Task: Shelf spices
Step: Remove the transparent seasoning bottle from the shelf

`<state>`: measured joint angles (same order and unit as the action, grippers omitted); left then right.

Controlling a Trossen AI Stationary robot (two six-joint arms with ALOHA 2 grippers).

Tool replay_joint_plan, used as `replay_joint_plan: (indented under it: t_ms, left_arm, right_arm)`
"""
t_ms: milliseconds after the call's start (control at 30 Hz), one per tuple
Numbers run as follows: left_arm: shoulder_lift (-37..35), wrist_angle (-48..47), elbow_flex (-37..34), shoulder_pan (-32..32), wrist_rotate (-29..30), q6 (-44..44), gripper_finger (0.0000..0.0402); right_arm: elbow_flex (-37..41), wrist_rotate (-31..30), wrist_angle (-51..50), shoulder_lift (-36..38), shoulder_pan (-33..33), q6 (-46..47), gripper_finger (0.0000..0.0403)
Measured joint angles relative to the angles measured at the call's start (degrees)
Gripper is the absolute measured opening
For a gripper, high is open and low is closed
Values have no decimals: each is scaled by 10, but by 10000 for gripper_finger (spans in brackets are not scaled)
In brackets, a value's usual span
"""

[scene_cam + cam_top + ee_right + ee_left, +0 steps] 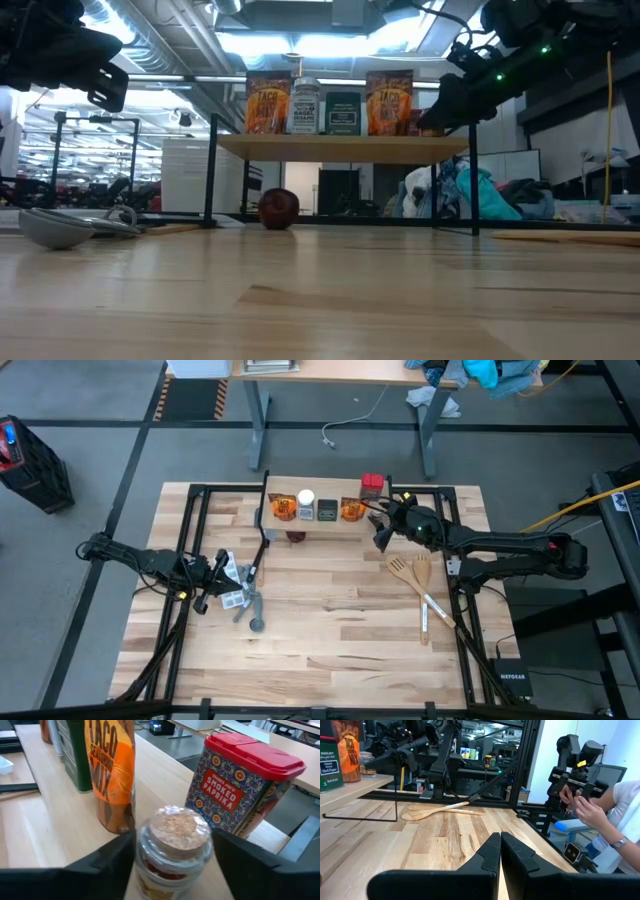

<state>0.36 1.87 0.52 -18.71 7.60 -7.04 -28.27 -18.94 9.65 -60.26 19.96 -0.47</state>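
One cork-topped jar (172, 847) sits between the right claw's (172, 865) fingers.

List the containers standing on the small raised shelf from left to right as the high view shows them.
Orange see-through taco seasoning packet → white-capped jar → dark grey square tin → second orange taco seasoning packet → red-topped paprika box, all on the light-wood shelf.

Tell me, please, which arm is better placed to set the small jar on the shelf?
The right: its gripper already holds the cork-topped jar over the shelf, beside the paprika box. The left gripper is shut, far off.
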Motion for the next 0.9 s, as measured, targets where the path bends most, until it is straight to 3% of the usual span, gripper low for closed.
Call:
replay_joint_plan:
  t_ms: [167,600,900]
  left_arm:
    - [0,0,0,0,0,0,5]
    - [0,0,0,0,0,0,5]
    - [0,0,0,0,0,0,5]
  right_arm:
    - [0,17,0,0,0,5,192]
    - [3,-18,4,12,-1,1,198]
    - [4,-2,3,67,-1,0,193]
